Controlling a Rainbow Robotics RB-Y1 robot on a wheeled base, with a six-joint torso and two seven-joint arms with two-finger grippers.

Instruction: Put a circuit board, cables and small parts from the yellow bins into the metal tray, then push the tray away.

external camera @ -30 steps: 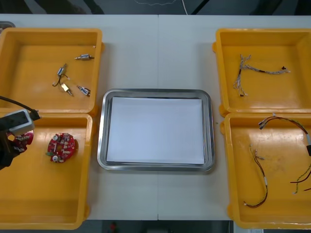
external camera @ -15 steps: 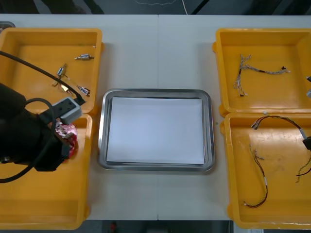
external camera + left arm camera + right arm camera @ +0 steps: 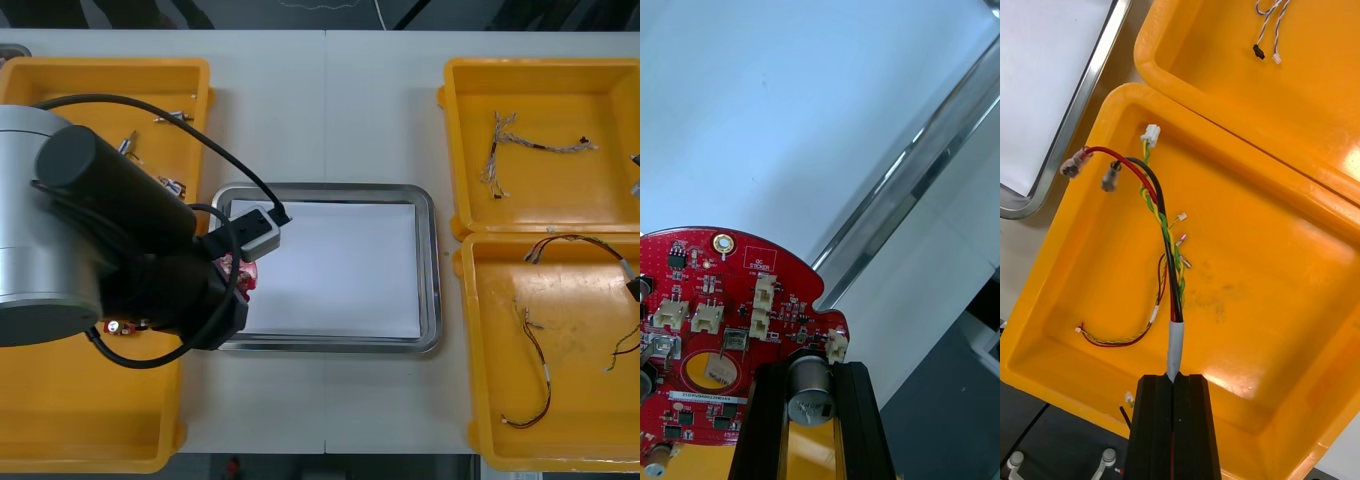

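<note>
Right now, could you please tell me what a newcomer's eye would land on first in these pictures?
The left gripper, on its bulky arm, clamps a red circuit board just over the left rim of the metal tray, whose inside is white. On the other side, the right gripper is shut on a cable bundle of red, black and yellow wires above the near right yellow bin.
</note>
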